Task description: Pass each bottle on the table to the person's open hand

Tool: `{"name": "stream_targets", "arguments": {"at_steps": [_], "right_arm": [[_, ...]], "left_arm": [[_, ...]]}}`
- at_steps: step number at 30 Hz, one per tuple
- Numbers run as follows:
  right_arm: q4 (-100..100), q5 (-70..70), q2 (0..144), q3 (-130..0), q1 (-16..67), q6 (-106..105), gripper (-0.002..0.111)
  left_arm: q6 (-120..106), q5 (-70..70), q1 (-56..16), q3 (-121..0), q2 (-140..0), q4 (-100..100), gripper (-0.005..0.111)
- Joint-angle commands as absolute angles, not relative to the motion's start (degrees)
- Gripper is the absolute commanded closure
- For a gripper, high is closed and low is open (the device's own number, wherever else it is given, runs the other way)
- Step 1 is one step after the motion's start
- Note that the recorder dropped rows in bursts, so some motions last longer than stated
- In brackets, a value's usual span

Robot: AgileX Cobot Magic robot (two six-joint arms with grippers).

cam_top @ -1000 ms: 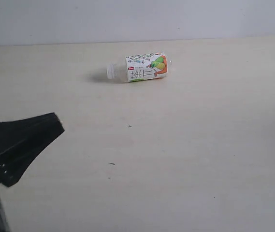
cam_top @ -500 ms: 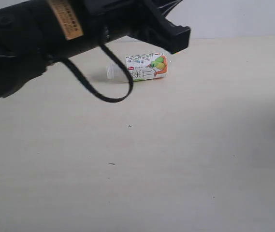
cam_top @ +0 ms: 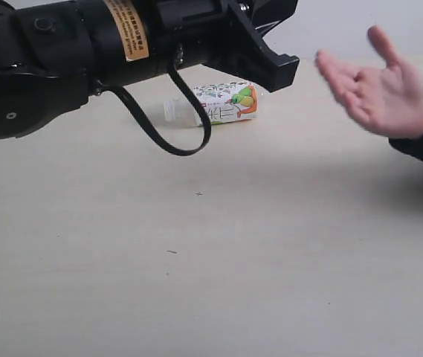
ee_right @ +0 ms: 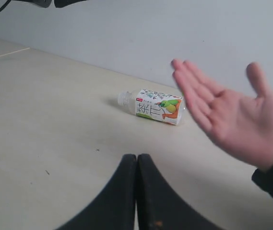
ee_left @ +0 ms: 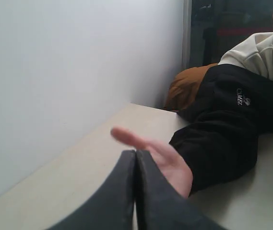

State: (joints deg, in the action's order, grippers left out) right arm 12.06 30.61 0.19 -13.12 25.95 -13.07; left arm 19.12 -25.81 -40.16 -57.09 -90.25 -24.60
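One bottle (cam_top: 222, 103), clear with a white fruit-print label, lies on its side far back on the pale table (cam_top: 218, 253); the right wrist view shows the bottle (ee_right: 153, 106) too. The other bottles are out of view. The person's open hand (cam_top: 378, 85) hovers at the right, above the table and apart from the bottle. My left arm (cam_top: 107, 52) stretches across the top of the exterior view, above the bottle. My left gripper (ee_left: 136, 152) is shut and empty, with the hand (ee_left: 167, 160) just beyond its tips. My right gripper (ee_right: 136, 156) is shut and empty, well short of the bottle.
The person's black sleeve (ee_left: 222, 129) rests over the table's right side. A pale wall (cam_top: 345, 26) runs behind the table. A black cable loop (cam_top: 170, 137) hangs from my left arm close to the bottle. Tiny dark specks (cam_top: 198, 194) mark the tabletop.
My left arm rose from the lower left and now spans the top of the exterior view. The person's hand came in from the right. The bottle stayed put.
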Motion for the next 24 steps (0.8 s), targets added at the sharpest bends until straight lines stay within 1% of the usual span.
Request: {"name": "stream_targets", "arguments": {"at_steps": [1, 9, 11, 14, 17, 19, 24], "right_arm": [[11.99, 30.26, 0.00, -12.91, 25.97, -13.31, 0.108], [11.99, 29.20, 0.00, -12.91, 25.97, -13.31, 0.108], [11.99, 29.20, 0.00, -12.91, 25.97, -13.31, 0.108], [11.99, 29.20, 0.00, -12.91, 25.97, -13.31, 0.108], [11.99, 29.20, 0.00, -12.91, 25.97, -13.31, 0.108], [11.99, 29.20, 0.00, -12.91, 25.97, -13.31, 0.108], [11.99, 29.20, 0.00, -12.91, 25.97, -13.31, 0.108]], "left_arm": [[19.75, -23.51, -38.84, -57.45, -89.68, -24.70, 0.107], [20.16, -20.09, -34.15, -57.55, -89.68, -24.70, 0.107], [20.97, -15.87, -33.09, -59.13, -89.68, -24.70, 0.107], [20.94, -1.79, -31.74, -64.62, -90.96, -26.11, 0.107], [17.56, 15.03, -31.31, -74.55, -94.38, -27.25, 0.107], [11.76, 23.02, -31.08, -80.29, -96.91, -25.71, 0.107], [-17.90, 47.47, -27.81, -99.65, -107.47, -2.82, 0.107]]}}
